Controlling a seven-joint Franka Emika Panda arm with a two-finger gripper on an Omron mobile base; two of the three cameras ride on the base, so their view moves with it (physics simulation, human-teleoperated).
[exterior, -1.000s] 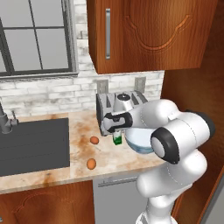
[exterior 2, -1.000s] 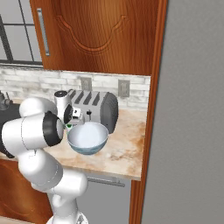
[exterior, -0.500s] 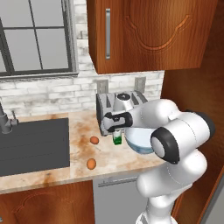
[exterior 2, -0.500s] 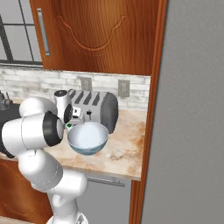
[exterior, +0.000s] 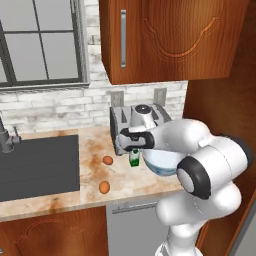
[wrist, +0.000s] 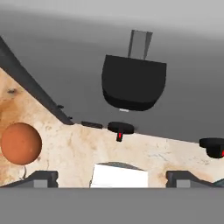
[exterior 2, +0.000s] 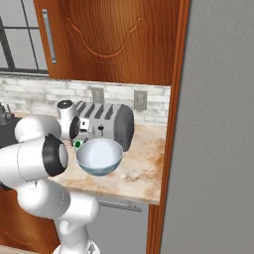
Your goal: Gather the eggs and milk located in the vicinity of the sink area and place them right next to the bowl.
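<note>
Your claw (wrist: 112, 178) stood spread wide over the milk (exterior: 134, 158), gripping nothing; the carton stood on the desk (exterior: 90, 172) just beside the bowl (exterior: 162, 161), before the toaster (exterior: 140, 120). That step was not done yet. After it would come the eggs (exterior: 107, 160), both lying well short of the bowl, nearer the sink (exterior: 37, 165).
</note>
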